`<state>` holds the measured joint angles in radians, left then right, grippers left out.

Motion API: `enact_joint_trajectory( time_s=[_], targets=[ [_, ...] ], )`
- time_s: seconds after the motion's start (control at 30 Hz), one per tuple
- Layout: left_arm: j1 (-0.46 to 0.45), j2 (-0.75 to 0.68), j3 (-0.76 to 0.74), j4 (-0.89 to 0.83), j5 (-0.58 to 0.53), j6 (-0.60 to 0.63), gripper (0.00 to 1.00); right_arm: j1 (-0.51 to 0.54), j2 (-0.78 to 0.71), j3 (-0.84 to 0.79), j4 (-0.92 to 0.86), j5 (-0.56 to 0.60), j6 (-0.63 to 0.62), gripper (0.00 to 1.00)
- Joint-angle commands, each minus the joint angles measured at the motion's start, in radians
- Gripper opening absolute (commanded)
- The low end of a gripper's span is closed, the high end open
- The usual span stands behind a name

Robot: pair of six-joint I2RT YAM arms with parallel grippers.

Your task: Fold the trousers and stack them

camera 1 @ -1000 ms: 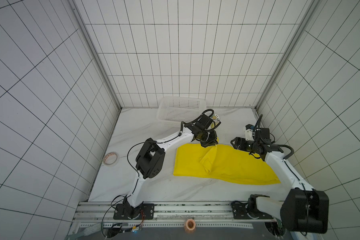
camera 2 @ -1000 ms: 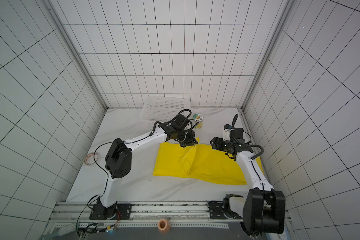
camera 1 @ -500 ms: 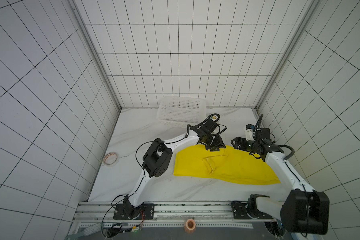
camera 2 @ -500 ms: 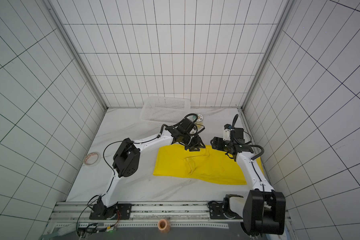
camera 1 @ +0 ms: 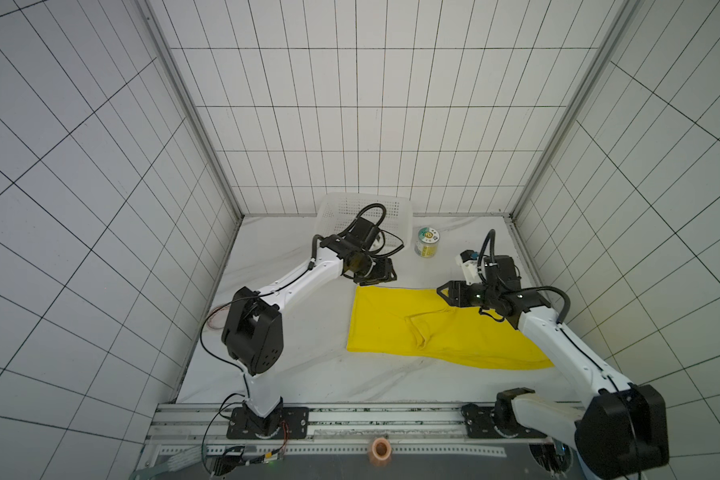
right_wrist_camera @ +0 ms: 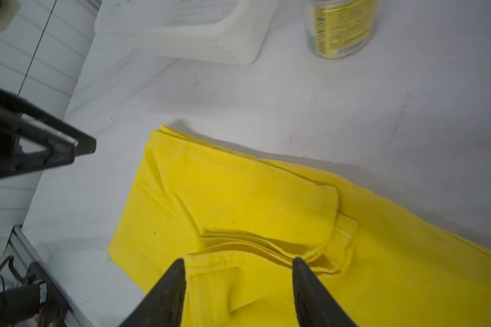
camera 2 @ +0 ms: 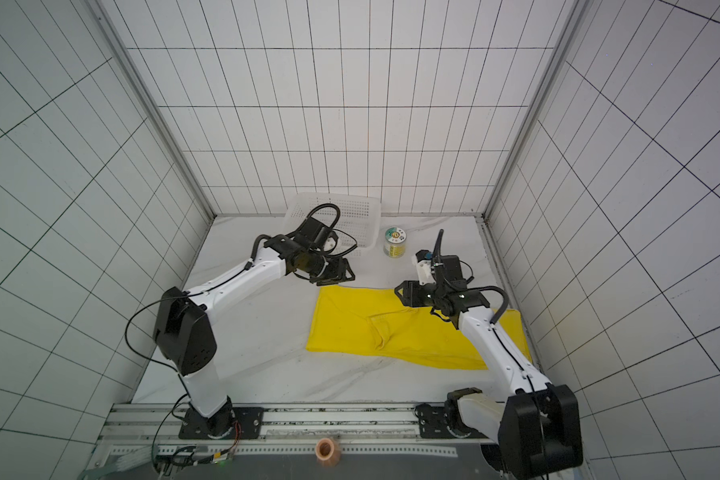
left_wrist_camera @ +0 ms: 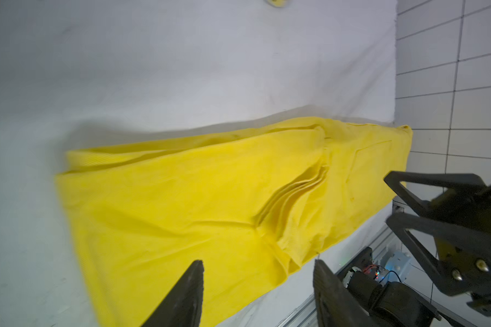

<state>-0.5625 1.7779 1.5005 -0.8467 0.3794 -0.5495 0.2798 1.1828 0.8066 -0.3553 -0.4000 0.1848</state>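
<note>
The bright yellow trousers (camera 1: 433, 328) (camera 2: 391, 328) lie folded flat on the white table, with a creased fold near their middle. My left gripper (camera 1: 381, 274) (camera 2: 337, 274) hovers just past their far left corner. Its fingers stand apart in the left wrist view (left_wrist_camera: 258, 263) with nothing between them. My right gripper (camera 1: 445, 293) (camera 2: 402, 293) is high over the far edge of the trousers (right_wrist_camera: 253, 198). It is open (right_wrist_camera: 238, 260), its two fingers in the air above the layered cloth edges. The trousers (left_wrist_camera: 196, 198) lie across the middle and lower part of the left wrist view.
A white perforated basket (camera 1: 391, 208) (camera 2: 350, 203) (right_wrist_camera: 210, 36) stands at the back behind the left gripper. A yellow-labelled can (camera 1: 427, 243) (camera 2: 395, 243) (right_wrist_camera: 340, 28) stands beside it. A tape roll (camera 1: 215, 324) lies by the left wall. Tiled walls enclose three sides.
My left gripper has let go of the raised cloth flap, opened and drawn back to the far left. The flap now lies flat. My right gripper's jaws have narrowed somewhat.
</note>
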Motion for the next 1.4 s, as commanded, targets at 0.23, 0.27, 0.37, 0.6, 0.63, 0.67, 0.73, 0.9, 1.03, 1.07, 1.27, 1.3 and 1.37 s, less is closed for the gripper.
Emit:
enact_joint_trajectory(
  time_s=[0.23, 0.27, 0.37, 0.6, 0.63, 0.67, 0.73, 0.9, 1.03, 1.07, 1.27, 1.3, 1.37],
  targets=[
    [0.076, 0.095, -0.249, 0.114, 0.077, 0.145, 0.46, 0.346, 0.298, 0.043, 0.116, 0.11, -0.022, 0.42],
    [0.074, 0.108, -0.251, 0.112, 0.076, 0.15, 0.44, 0.361, 0.325, 0.051, 0.113, 0.118, -0.024, 0.42],
    [0.071, 0.136, -0.254, 0.081, 0.018, 0.181, 0.41, 0.4, 0.413, 0.101, 0.038, 0.175, -0.045, 0.41],
    [0.074, 0.17, -0.283, 0.095, -0.015, 0.195, 0.38, 0.431, 0.426, 0.147, -0.198, 0.429, 0.014, 0.4],
    [0.072, 0.179, -0.285, 0.094, -0.02, 0.199, 0.36, 0.431, 0.409, 0.142, -0.234, 0.486, 0.039, 0.4],
    [0.071, 0.187, -0.286, 0.091, -0.03, 0.205, 0.34, 0.43, 0.395, 0.136, -0.262, 0.525, 0.062, 0.4],
    [0.072, 0.2, -0.286, 0.086, -0.052, 0.218, 0.32, 0.421, 0.353, 0.108, -0.302, 0.594, 0.138, 0.4],
    [0.073, 0.211, -0.279, 0.072, -0.077, 0.236, 0.3, 0.412, 0.278, 0.11, -0.411, 0.66, 0.312, 0.39],
    [0.074, 0.216, -0.267, 0.061, -0.072, 0.244, 0.29, 0.382, 0.166, 0.057, -0.503, 0.72, 0.431, 0.39],
    [0.074, 0.216, -0.263, 0.059, -0.068, 0.244, 0.29, 0.364, 0.145, 0.051, -0.523, 0.722, 0.441, 0.39],
    [0.078, 0.182, -0.212, 0.025, -0.057, 0.231, 0.34, 0.308, 0.08, 0.048, -0.548, 0.631, 0.414, 0.4],
    [0.078, 0.165, -0.207, 0.021, -0.059, 0.225, 0.38, 0.308, 0.063, 0.057, -0.531, 0.611, 0.401, 0.4],
    [0.077, 0.137, -0.209, 0.012, -0.075, 0.214, 0.45, 0.304, 0.034, 0.077, -0.504, 0.594, 0.388, 0.4]
  ],
)
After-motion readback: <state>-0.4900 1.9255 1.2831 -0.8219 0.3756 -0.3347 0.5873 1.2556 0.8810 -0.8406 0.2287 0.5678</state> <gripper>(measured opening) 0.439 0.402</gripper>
